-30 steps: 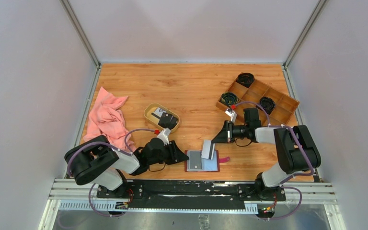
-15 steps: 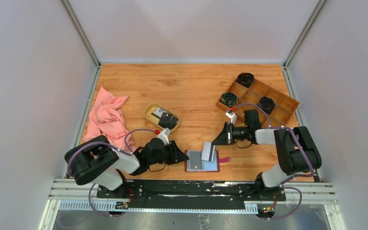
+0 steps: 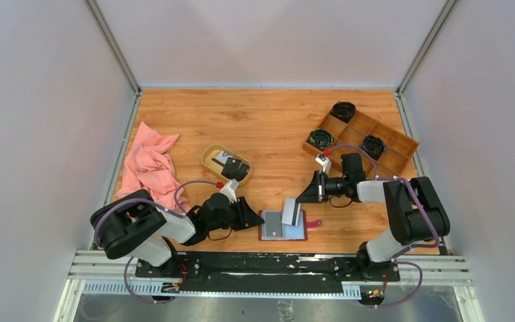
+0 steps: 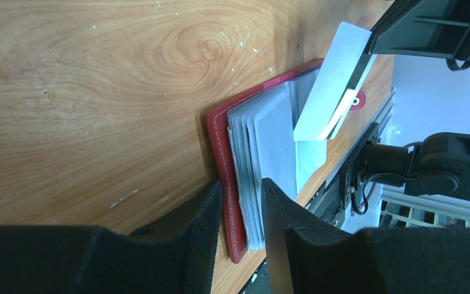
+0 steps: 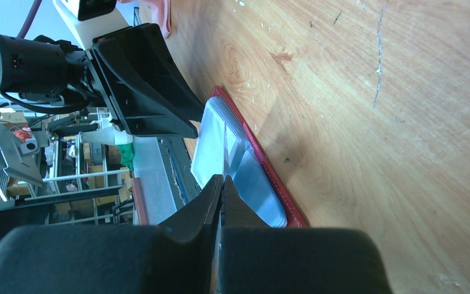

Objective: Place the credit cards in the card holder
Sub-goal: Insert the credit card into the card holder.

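- The card holder [image 3: 294, 231] lies open on the table [image 3: 268, 127] at its 6 o'clock edge, between the two arms, with its red snap tab [image 3: 314, 223] pointing to 3 o'clock.
- The right gripper [image 3: 300, 199] is clamped on a pale credit card [image 3: 291, 211], which hangs tilted over the holder's middle.
- The overhead view alone shows the rest of the table. An oval tan dish [image 3: 208, 155] holding more cards [image 3: 231, 165] sits at 10 o'clock from the holder. A pink cloth [image 3: 149, 168] lies at 9 o'clock and a wooden tray [image 3: 385, 149] at 2 o'clock.
- Only the left wrist view shows the grip of the left gripper [image 4: 242, 184]. Its fingers [image 4: 205, 214] close against the holder's edge, with the red cover on one side and the fanned grey pockets [image 4: 263, 141] on the other.
- That view also shows the card's lower corner down among the pockets, though whether it has entered a slot cannot be told.
- The right wrist view shows its fingers pressed together and the left gripper just beyond the holder's far edge.
- Compared with half a second ago, the card, the holder and both arms sit in the same places, and no shift is visible.
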`<state>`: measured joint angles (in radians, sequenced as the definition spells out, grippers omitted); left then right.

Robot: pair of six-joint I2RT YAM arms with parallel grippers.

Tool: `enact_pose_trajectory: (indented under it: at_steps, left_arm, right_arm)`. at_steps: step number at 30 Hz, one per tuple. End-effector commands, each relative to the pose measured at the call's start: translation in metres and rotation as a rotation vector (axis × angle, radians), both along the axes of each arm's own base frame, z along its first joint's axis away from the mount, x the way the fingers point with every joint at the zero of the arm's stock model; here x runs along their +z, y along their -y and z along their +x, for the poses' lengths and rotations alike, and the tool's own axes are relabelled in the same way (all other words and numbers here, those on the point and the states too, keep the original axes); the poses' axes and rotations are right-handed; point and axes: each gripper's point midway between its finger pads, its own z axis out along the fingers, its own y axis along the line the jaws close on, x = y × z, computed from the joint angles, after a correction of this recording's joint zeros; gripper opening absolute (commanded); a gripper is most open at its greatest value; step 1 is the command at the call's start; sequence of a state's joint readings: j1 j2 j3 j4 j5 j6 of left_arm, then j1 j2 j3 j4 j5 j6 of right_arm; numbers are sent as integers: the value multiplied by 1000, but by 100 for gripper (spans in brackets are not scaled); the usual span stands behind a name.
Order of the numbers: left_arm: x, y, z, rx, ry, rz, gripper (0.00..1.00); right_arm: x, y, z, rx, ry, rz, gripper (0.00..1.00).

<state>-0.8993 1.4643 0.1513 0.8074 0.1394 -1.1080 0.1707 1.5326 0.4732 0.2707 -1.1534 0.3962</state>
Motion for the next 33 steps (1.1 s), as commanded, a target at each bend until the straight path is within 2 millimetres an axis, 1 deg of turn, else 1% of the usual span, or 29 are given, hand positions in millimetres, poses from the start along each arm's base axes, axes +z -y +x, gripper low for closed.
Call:
enact_pose_trajectory:
  at_steps: [1, 7, 16, 28, 31, 33]
  left_arm:
    - [-57, -40, -24, 3, -106, 233, 38]
    - [-57, -40, -24, 0, -104, 233, 38]
    - [-56, -39, -24, -1, -106, 231, 38]
    - [-55, -39, -24, -2, -103, 227, 38]
    - [-54, -39, -24, 2, -102, 219, 39]
    - [-52, -39, -23, 7, -97, 207, 42]
  right_arm:
    - [5, -2, -10, 29, 9, 17, 0]
    - [7, 0, -13, 28, 26, -3, 0]
    - [-4, 0, -11, 19, -9, -16, 0]
    - [-4, -4, -11, 20, -22, 0, 0]
    - [-3, -5, -13, 25, -21, 7, 0]
    - [-2, -5, -13, 28, -18, 8, 0]
